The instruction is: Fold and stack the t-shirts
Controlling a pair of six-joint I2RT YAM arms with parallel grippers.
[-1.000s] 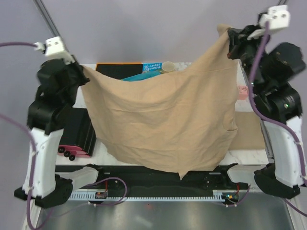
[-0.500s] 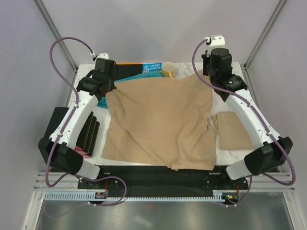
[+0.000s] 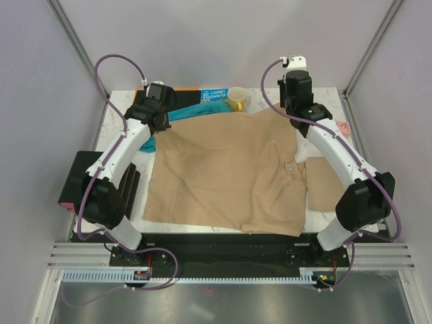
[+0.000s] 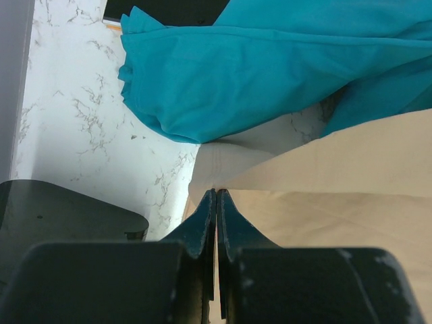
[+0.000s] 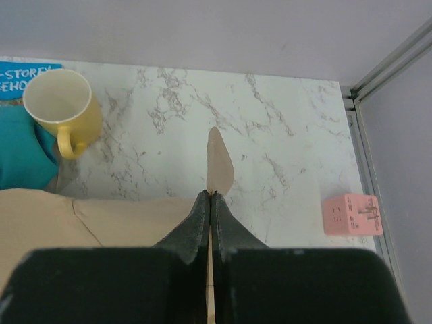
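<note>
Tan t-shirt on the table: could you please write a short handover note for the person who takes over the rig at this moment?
Left gripper: jaws shut on the far left corner of the large tan-beige cloth t-shirt.
Right gripper: jaws shut on its far right corner; a cloth tip pokes out past them.
Things: that shirt is held up by its far corners, with only its near part on the white marble table. A smaller folded tan cloth shirt is at the right edge. The teal-blue cloth garment is bunched at the far left, near the yellow mug.
Done: one shirt folded.
Left: fold the held shirt, fold the teal one, stack all.
</note>
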